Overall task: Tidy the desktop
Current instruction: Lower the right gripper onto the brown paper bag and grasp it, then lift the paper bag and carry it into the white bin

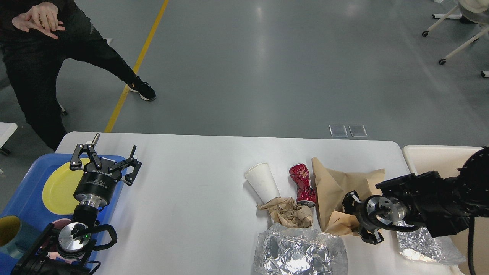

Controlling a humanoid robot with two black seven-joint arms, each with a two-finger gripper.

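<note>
The white desktop carries litter on its right half: a tipped white paper cup, a crushed red can, a wad of brown paper, a brown paper bag and two foil sheets. My right gripper presses sideways into the bag's lower right fold, its fingers spread open, and the bag is buckled upward. My left gripper hovers open and empty over the right edge of the blue tray.
The tray holds a yellow plate and a teal cup. A beige bin stands off the table's right end, partly behind my right arm. A person in black stands beyond the far left corner.
</note>
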